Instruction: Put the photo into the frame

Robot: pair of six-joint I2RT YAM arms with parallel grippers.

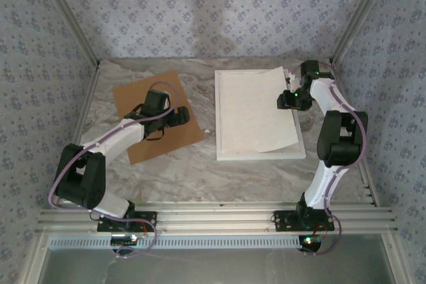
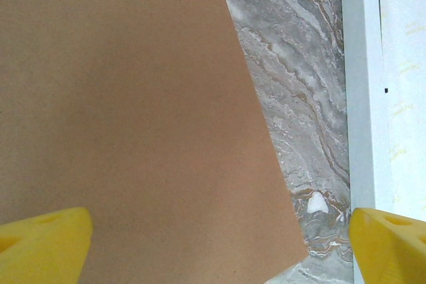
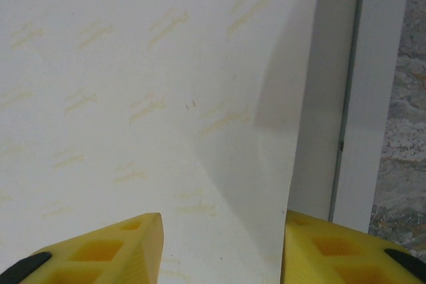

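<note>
Photo [image 1: 256, 108] lies white-back-up, skewed across the frame [image 1: 229, 155], its right edge lifted between the right hand's [image 1: 287, 100] parted fingers; closing there risks creasing it or leaving it overhanging.

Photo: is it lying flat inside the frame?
Not flat. The photo lies crooked over the frame, its right edge bulging up.

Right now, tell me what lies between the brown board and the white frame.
Between board and frame runs bare marble table with one small white scrap, seen in the left wrist and top views.
</note>
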